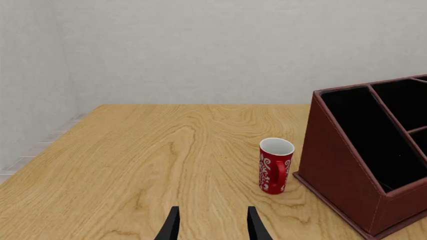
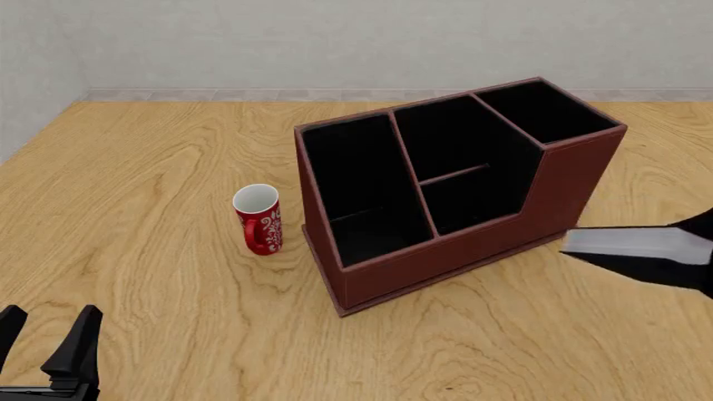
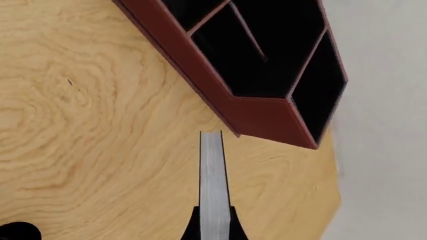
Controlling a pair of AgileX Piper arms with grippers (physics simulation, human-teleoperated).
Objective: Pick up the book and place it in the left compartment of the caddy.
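The book (image 2: pixel 635 242) shows its white page edges and black cover, held in the air just right of the caddy's near right corner. My right gripper (image 2: pixel 699 248) is shut on it. In the right wrist view the book (image 3: pixel 212 180) points toward the caddy (image 3: pixel 260 112). The reddish-brown caddy (image 2: pixel 468 242) stands mid-table, and its left compartment (image 2: pixel 362 192) is a long black bay with nothing in it. My left gripper (image 2: pixel 45 338) hangs open at the near left, far from the caddy. Its view shows the left gripper (image 1: pixel 212 225), the caddy (image 1: pixel 340 165) and the left compartment (image 1: pixel 373 140).
A red-and-white mug (image 2: pixel 259 219) stands upright just left of the caddy, a small gap between them. The left wrist view shows the mug (image 1: pixel 275 166) ahead of the open fingers. Grey walls bound the table's far and left sides.
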